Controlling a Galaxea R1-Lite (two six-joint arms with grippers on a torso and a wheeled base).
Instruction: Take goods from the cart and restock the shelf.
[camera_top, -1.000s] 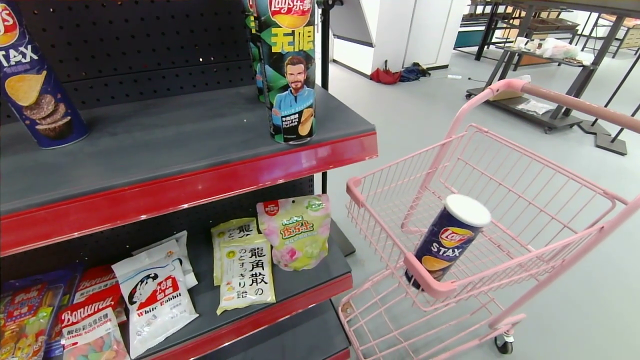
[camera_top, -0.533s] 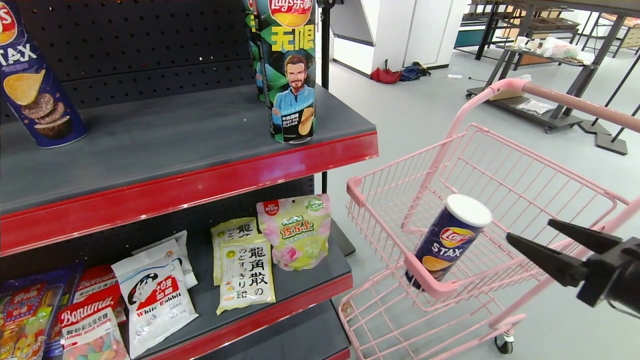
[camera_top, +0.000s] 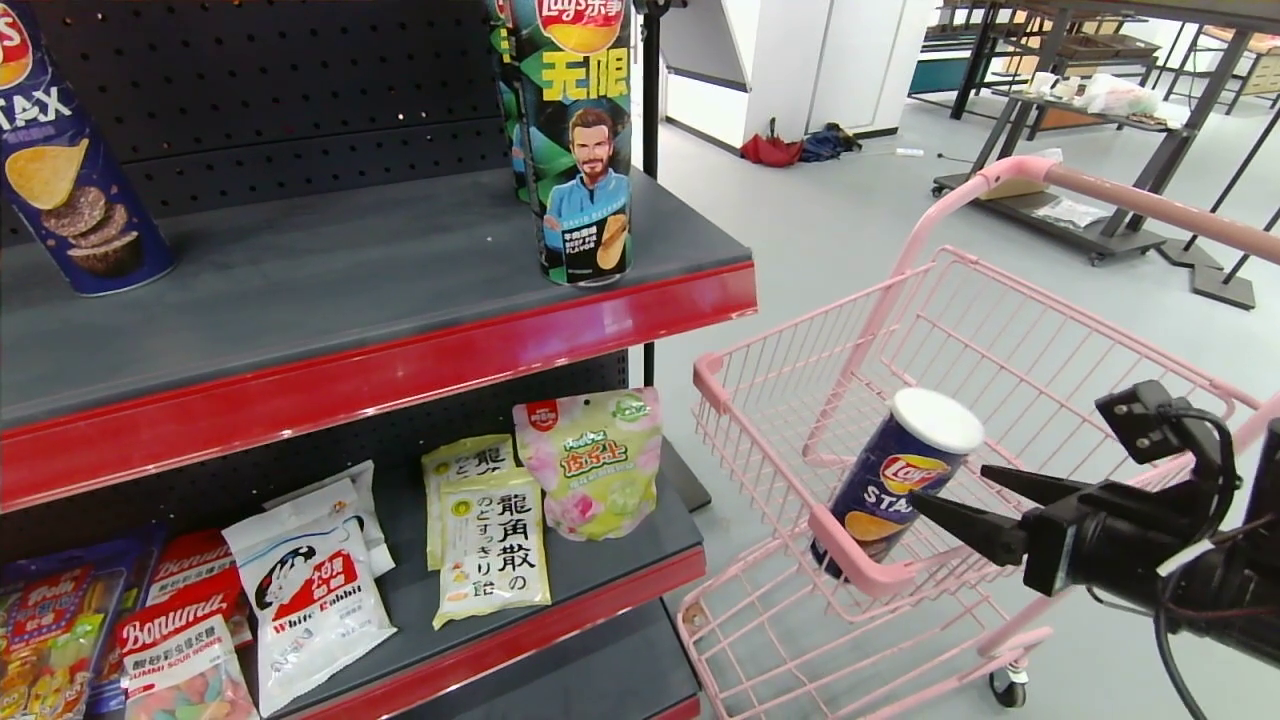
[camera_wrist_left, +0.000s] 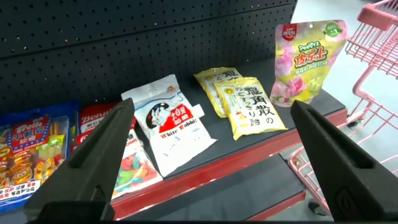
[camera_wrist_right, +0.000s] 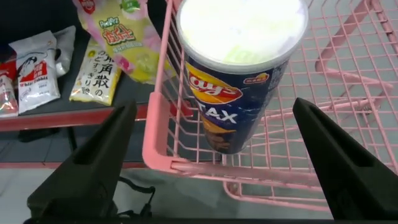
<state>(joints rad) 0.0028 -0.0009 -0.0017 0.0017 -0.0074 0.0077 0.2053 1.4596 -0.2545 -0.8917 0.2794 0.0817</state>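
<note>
Grey floor (camera_top: 850, 230) stretches behind a red-edged shelf (camera_top: 380, 370) and a pink cart (camera_top: 1050, 185) in the head view. A dark blue chip can (camera_top: 900, 480) with a white lid leans in the cart's near corner. The right end effector (camera_top: 948, 483) points at the can, fingers spread wide, holding nothing. A green can (camera_top: 585, 150) and a blue can (camera_top: 70, 190) stand on the upper shelf.

From the left wrist, the left end effector (camera_wrist_left: 212, 104) is wide open and empty, facing snack bags (camera_wrist_left: 252, 106) on the lower shelf.

From the right wrist, the spread fingers (camera_wrist_right: 93, 168) flank the chip can without touching it.
</note>
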